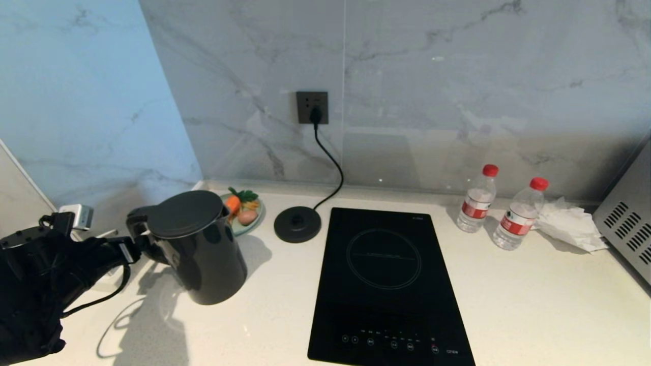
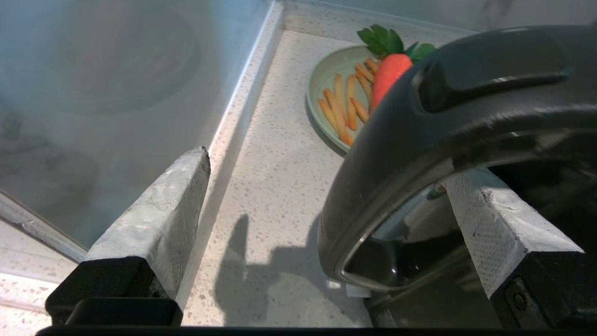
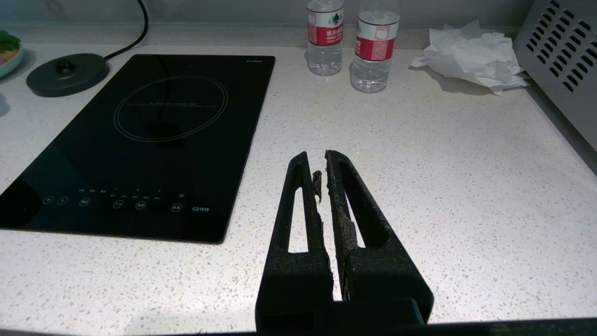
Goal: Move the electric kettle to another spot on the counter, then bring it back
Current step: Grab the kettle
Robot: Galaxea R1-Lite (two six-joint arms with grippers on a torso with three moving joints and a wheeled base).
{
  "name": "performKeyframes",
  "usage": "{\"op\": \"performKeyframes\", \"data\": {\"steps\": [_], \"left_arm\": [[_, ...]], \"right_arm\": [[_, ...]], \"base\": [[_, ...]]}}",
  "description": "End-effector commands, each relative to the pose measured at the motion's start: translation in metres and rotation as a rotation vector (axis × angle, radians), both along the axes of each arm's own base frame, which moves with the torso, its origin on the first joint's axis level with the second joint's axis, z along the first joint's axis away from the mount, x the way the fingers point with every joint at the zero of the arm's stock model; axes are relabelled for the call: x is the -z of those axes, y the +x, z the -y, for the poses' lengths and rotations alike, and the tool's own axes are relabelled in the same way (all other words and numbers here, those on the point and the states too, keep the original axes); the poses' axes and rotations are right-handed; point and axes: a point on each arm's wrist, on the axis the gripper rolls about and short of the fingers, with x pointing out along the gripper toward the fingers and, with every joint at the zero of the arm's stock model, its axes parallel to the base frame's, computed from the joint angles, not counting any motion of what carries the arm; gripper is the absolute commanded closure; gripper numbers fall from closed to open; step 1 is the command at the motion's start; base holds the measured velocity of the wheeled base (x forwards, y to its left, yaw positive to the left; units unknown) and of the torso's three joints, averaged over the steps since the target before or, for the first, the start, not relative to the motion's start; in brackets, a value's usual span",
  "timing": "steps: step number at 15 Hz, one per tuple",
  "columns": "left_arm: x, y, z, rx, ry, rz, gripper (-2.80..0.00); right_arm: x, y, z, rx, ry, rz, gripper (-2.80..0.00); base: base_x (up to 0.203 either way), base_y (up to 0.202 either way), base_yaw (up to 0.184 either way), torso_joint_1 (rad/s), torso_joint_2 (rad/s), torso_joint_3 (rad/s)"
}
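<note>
The tall glossy black plastic electric kettle [image 1: 203, 249] is mirroring highlights on its smooth wall. The off-white speckled stone counter [image 1: 534, 300] is looking polished. The black glass hob panel [image 1: 386, 284] is shining like a mirror. The grey-veined marble wall [image 1: 432, 91] is gleaming smoothly. The crumpled white paper tissue [image 1: 569, 223] is looking matt beside two clear plastic bottles [image 1: 478, 199].

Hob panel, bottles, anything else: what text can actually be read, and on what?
"C21EW": induction hob, front edge beside the touch icons.
Small mark at the hob's far corner: too small to read.
Water bottles, red labels: white characters, too blurred to read.
Electric kettle, base disc: no text.
</note>
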Motion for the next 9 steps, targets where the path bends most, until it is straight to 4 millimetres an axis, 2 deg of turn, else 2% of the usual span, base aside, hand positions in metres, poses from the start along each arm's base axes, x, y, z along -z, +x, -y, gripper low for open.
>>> {"op": "performKeyframes", "data": {"steps": [1, 9], "left_arm": [[0.0024, 0.0060, 0.0029, -0.003, 0.003, 0.006, -2.80], [0.0007, 0.0128, 0.0039, 0.000, 0.003, 0.025, -2.80]], "right_arm": [[0.0002, 0.0001, 0.0000, 0.000, 0.001, 0.000, 0.00], [-0.0002, -0.0001, 0.0000, 0.000, 0.001, 0.001, 0.00]], "base": [[0.000, 0.000, 0.000, 0.000, 0.00, 0.000], [0.000, 0.000, 0.000, 0.000, 0.00, 0.000]]}}
